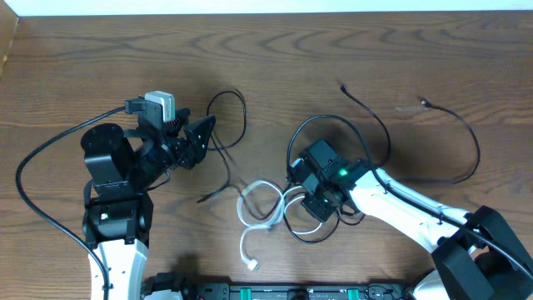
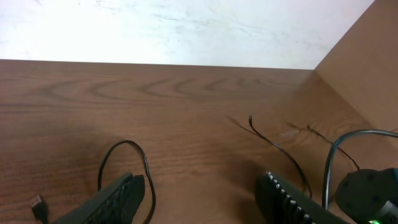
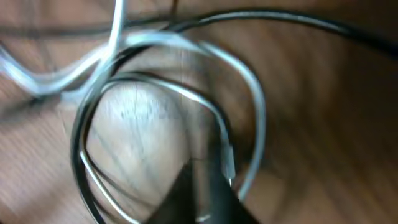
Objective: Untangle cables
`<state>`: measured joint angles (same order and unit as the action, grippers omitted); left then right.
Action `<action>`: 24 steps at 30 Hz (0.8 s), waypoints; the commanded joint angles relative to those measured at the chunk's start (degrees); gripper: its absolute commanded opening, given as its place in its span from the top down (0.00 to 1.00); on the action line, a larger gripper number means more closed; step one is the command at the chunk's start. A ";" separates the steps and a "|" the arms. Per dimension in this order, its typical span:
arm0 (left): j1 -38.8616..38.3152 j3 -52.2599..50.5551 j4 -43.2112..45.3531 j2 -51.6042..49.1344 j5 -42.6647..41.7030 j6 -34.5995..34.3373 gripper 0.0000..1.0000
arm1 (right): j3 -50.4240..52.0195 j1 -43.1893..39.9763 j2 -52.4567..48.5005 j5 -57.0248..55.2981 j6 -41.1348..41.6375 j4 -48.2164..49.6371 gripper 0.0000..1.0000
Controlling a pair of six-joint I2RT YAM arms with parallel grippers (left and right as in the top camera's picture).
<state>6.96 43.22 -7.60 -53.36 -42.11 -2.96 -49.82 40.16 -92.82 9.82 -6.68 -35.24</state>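
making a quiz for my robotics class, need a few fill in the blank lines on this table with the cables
1. Among the black cables, one cable is ____.
2. The left gripper has its jaws ____.
3. The right gripper hovers above cables on a table made of ____.
Missing words: white; open; wood

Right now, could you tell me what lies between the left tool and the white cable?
One thin black cable runs between the left tool and the white cable, seen in the overhead view.
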 commanded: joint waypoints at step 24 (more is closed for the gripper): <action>-6.12 0.24 0.15 -3.23 -1.01 0.79 0.41 | -31.50 0.24 22.45 -39.10 9.97 -1.62 0.99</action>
<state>2.63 43.22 -7.51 -56.58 -42.11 -2.94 -80.84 40.10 -70.04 -25.26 1.37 -36.93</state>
